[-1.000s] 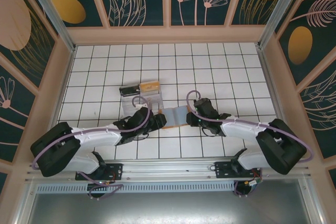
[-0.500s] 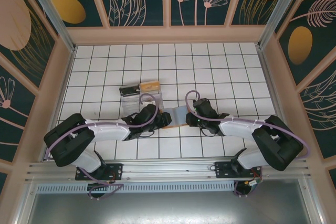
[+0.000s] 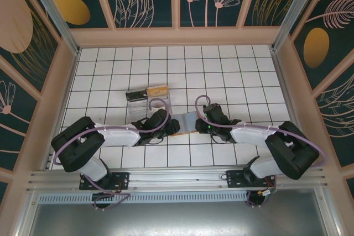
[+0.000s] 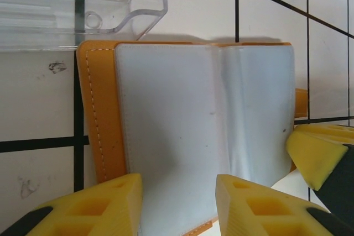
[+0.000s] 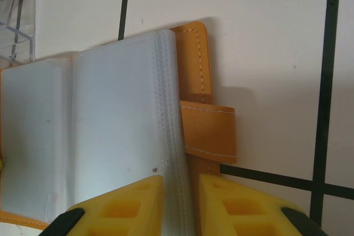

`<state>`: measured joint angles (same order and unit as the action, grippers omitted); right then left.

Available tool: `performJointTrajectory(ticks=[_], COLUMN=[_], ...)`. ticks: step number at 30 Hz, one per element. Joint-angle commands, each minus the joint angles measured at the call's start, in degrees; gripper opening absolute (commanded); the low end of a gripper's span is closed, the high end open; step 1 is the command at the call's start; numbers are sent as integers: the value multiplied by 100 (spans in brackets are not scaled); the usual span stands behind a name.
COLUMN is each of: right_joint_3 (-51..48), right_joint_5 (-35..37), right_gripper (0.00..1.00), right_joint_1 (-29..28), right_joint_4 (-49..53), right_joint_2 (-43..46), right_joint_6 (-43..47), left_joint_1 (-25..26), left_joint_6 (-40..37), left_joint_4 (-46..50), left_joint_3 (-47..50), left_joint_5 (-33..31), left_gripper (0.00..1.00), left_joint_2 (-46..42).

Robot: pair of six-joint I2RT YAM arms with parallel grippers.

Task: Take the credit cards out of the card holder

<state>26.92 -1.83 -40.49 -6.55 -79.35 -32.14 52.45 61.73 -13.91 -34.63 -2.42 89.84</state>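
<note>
Left of the card holder (image 3: 186, 121) the left arm reaches in low over the tabletop (image 3: 238, 75). A clear plastic tray (image 3: 147, 99) stands just beyond and left of the card holder. In the left wrist view the tray's (image 4: 72, 9) corner nearly meets the card holder's (image 4: 182, 120) far orange edge, so there is little room there.

The left gripper (image 3: 168, 126) is at the card holder's left side. Its (image 4: 177, 208) yellow fingers (image 4: 88, 208) are spread apart over the near edge of a pale sleeve page, with nothing pinched.

The card holder lies open and flat, its orange border showing around cloudy sleeves. Whether credit cards sit inside them cannot be told.

At the card holder's right side, the right gripper (image 3: 200, 125) has its (image 5: 193, 208) fingers (image 5: 124, 208) slightly apart over the sleeve stack's edge, pinching nothing, beside an orange strap tab (image 5: 209, 131). Right of and beyond the card holder the tiles are bare and open.

Compared with a second ago, the left arm's elbow has swung inward and its gripper has narrowed. The right arm has shifted slightly left, and the card holder has stayed put.
</note>
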Motion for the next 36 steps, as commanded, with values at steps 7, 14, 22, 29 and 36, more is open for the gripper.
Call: performJointTrajectory(ticks=[7, 14, 22, 29, 36], right_joint_3=[-90, -80, -90, -74, -68], right_joint_5=[-124, -134, -150, -160, -160], right_gripper=[25, 25, 25, 25, 25], right_joint_1=[0, -20, -38, -59, -72], right_joint_4=[-163, -188, -223, -239, -247], right_joint_2=[-115, -169, -240, -289, -326], right_joint_6=[-126, -143, -152, -165, -176], left_joint_1=[-9, -6, -7, -11, -6], left_joint_6=[-52, -56, -118, -102, -32], left_joint_4=[117, -207, -394, -454, -95], left_joint_3=[-182, -263, -264, -172, -21], left_joint_5=[2, 309, 424, 384, -69], left_gripper=[41, 42, 52, 56, 55], left_joint_2=[272, 494, 456, 244, -183])
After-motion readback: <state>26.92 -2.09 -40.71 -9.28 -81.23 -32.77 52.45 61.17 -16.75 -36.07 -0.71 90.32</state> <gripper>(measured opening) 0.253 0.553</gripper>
